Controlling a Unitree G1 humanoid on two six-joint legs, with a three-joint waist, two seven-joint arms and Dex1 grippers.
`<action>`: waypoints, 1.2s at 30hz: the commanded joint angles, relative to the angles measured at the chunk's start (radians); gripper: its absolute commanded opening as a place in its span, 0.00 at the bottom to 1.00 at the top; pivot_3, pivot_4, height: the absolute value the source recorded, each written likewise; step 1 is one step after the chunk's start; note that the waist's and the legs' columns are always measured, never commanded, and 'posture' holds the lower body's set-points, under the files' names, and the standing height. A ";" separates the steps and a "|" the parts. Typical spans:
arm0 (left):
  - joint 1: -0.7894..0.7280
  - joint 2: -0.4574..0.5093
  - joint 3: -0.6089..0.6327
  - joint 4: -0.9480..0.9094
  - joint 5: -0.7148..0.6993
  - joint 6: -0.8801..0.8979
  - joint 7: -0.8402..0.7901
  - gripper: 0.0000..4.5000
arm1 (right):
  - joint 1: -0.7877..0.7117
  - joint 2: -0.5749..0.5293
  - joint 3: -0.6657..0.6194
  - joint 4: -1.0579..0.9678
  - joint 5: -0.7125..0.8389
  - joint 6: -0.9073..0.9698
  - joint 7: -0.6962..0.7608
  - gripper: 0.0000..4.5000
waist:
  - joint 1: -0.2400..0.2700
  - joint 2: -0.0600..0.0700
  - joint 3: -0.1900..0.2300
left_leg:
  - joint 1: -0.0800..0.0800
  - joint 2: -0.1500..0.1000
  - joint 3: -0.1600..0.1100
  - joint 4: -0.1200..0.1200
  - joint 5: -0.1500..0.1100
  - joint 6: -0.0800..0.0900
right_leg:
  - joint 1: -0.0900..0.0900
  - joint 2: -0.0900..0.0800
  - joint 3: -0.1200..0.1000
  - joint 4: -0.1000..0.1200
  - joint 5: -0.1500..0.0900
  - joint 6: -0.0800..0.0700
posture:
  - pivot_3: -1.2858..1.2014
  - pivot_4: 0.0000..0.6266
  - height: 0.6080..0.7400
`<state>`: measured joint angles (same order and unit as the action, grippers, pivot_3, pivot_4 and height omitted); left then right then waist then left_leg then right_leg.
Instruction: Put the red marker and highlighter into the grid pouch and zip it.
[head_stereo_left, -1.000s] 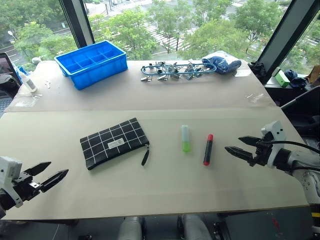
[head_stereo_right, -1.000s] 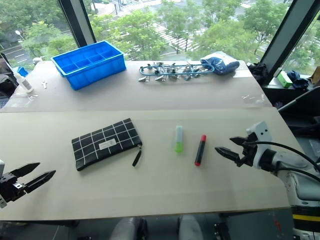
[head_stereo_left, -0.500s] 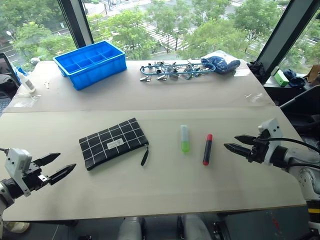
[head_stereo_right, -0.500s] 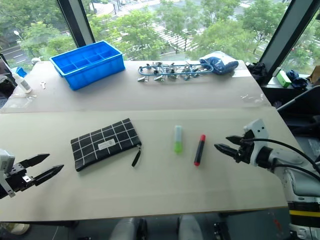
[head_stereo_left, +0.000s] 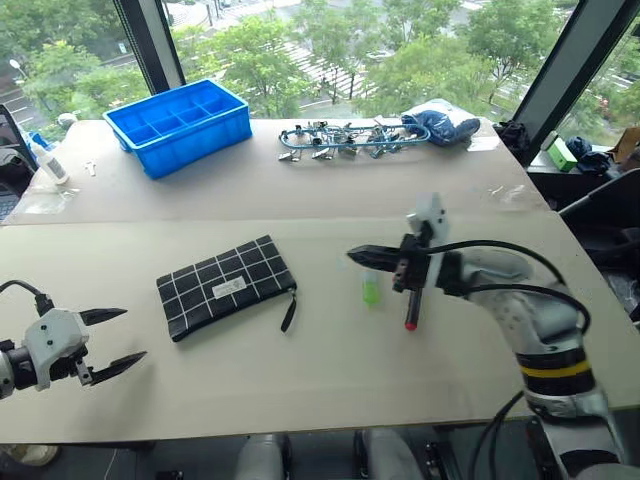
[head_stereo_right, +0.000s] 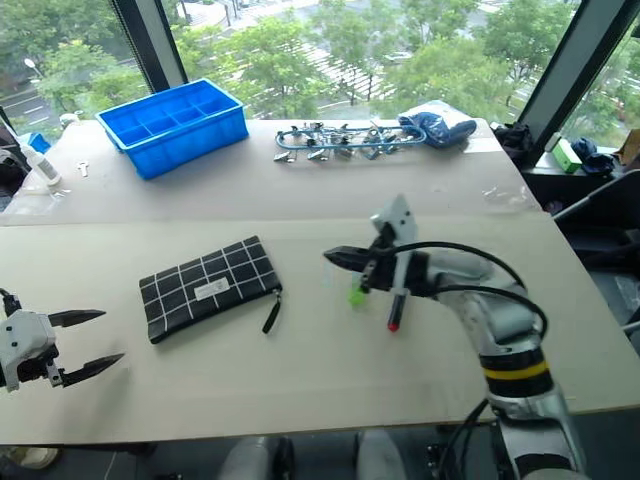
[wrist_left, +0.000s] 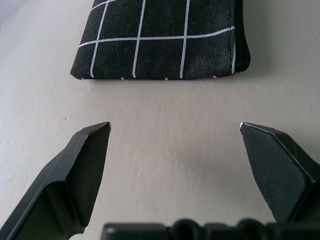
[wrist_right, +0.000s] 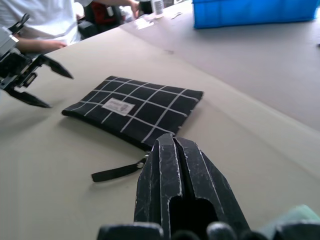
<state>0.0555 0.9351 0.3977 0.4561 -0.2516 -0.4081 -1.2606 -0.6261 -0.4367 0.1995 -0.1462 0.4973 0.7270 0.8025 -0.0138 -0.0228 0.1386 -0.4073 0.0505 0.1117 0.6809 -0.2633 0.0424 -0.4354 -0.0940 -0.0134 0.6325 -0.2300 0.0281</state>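
Note:
The grid pouch (head_stereo_left: 228, 285) lies flat at the table's centre left, its zipper pull (head_stereo_left: 290, 312) trailing toward me. My right gripper (head_stereo_left: 352, 253) is shut with nothing in it and hovers above the table, pointing left toward the pouch. The highlighter (head_stereo_left: 371, 291) lies just under it, green end showing. The red marker (head_stereo_left: 409, 318) lies beside it, its upper part hidden behind my right wrist. My left gripper (head_stereo_left: 130, 335) stands open near the front left edge, empty, facing the pouch (wrist_left: 165, 45) from a short way off.
A blue compartment tray (head_stereo_left: 180, 115) stands at the back left. Metal clips (head_stereo_left: 340, 140) and a blue bag (head_stereo_left: 440, 122) lie along the back. A small bottle (head_stereo_left: 55, 165) is at the far left. A person in a white shirt (wrist_right: 45, 20) is beyond the table's left end.
My right arm has swung far left, from the table's right side to over the marker and highlighter, and its gripper has shut. The left gripper has rolled, still open.

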 joint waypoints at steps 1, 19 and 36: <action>-0.041 0.011 -0.026 0.028 0.013 -0.074 0.004 1.00 | -0.103 0.072 0.113 0.103 -0.115 -0.046 -0.021 0.01 | 0.002 0.000 0.000 | -0.001 0.000 0.001 0.000 0.000 0.000 | -0.001 0.000 0.000 0.000 0.000 0.000 | 0.52 0.24 1.00; -0.173 -0.012 -0.145 0.153 0.029 -0.183 0.027 1.00 | -0.337 0.372 0.321 0.774 -0.565 -0.276 -0.213 0.01 | -0.007 -0.001 -0.001 | -0.001 0.000 0.003 0.000 0.003 -0.006 | -0.003 0.001 -0.005 0.009 0.000 -0.001 | 0.52 0.24 1.00; -0.208 -0.109 -0.255 0.081 0.019 -0.251 0.014 1.00 | -0.342 0.352 0.247 0.783 -0.592 -0.284 -0.169 0.01 | -0.005 -0.002 -0.001 | 0.000 0.000 0.003 0.000 0.004 -0.007 | -0.003 0.001 -0.005 0.014 -0.001 -0.002 | 0.52 0.24 1.00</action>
<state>-0.1613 0.8288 0.1647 0.5686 -0.2288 -0.6551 -1.2386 -0.9675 -0.0840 0.4612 0.6262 -0.0763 0.4260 0.6319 -0.0185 -0.0244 0.1374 -0.4072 0.0509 0.1143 0.6806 -0.2593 0.0358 -0.4383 -0.0931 -0.0179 0.6463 -0.2306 0.0263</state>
